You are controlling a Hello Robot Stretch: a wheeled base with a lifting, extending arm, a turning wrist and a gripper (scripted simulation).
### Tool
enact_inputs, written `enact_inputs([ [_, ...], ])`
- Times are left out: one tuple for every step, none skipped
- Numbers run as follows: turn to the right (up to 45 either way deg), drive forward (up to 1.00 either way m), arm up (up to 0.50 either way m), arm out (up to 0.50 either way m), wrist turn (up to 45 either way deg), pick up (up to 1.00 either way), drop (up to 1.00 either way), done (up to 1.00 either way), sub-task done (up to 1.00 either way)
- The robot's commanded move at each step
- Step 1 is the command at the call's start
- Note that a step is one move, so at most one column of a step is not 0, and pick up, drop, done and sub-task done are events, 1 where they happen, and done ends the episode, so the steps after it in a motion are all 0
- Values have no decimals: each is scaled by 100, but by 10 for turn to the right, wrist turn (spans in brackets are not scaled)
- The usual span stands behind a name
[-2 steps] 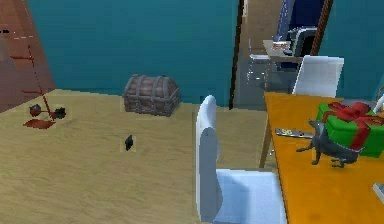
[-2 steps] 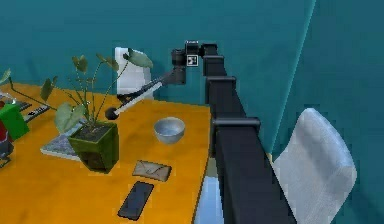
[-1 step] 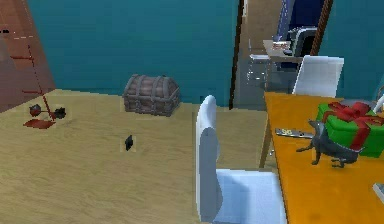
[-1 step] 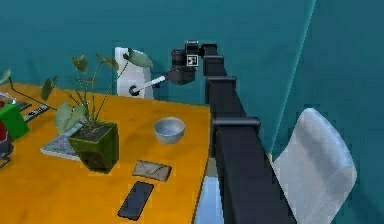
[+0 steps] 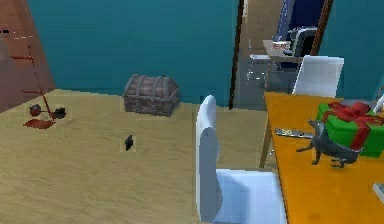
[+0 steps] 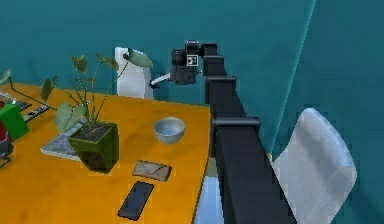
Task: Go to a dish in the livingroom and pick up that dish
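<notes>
The bowl (image 6: 170, 128) is sitting on the table (image 6: 60, 195), nearer to me than my claw (image 6: 165, 76). The plant (image 6: 92, 140) is standing there too, left of my claw and nearer still. A chair (image 6: 126, 66) is standing just left of my claw.

In the arm side view, the arm (image 6: 238, 150) is being held extended as a dark square bar, rising from the bottom edge at about 6 o'clock and being carried up toward 11 o'clock. At its far end one white marker square is being presented. From there the gripper (image 6: 160, 83) is being pointed toward 9 o'clock, with its thin fingers (image 6: 168, 79) being angled slightly down toward 8 o'clock. Whether anything is being held cannot be told.
</notes>
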Motion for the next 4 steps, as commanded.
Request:
enact_inputs([
  [0,0,-26,0,0,0,0,0,0],
  [0,0,0,0,0,100,0,0,0],
  [0,0,10,0,0,0,0,0,0],
  [0,0,0,0,0,0,0,100,0],
])
